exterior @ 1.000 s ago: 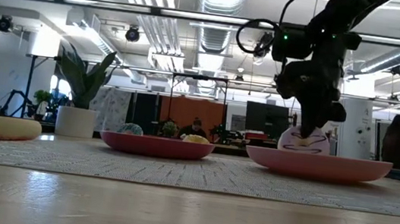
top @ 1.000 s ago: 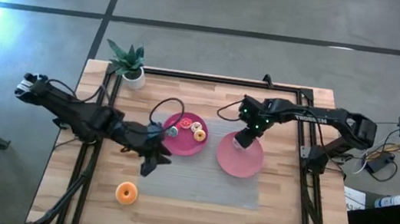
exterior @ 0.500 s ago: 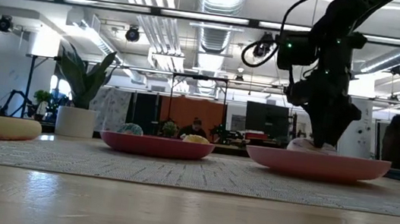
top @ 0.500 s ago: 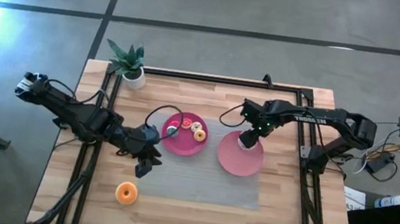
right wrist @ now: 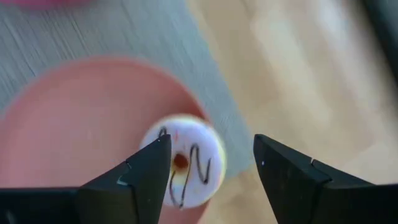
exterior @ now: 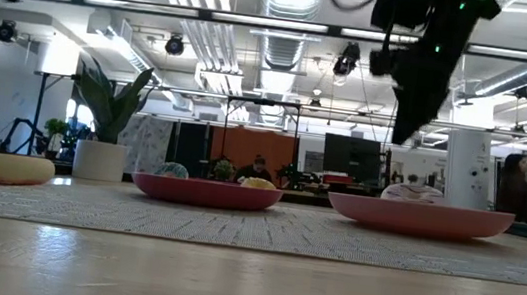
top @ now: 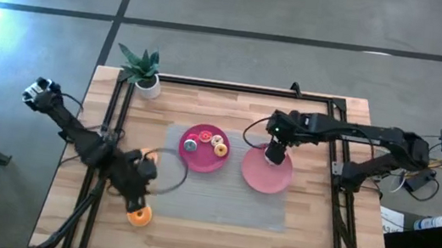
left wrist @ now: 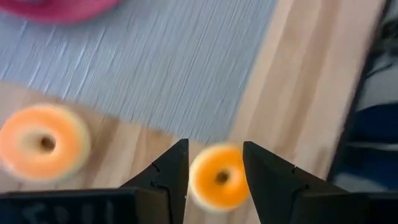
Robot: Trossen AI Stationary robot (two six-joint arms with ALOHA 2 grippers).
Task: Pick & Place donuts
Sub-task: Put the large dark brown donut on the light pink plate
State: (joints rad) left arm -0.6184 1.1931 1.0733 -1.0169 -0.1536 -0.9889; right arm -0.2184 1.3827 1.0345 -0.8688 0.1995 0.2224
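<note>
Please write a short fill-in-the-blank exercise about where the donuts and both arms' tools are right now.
1. The white donut lies on the ____ pink plate, under the right tool.
2. The left tool hovers over an ____ donut.
3. The left plate holds ____ donuts.
4. Both tools' fingers are ____.

Missing words: right; orange; four; open

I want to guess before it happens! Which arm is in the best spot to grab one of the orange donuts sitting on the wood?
Probably the left. Its tool is open right above the small orange donut. The right tool is over the far pink plate, above a white donut.
</note>
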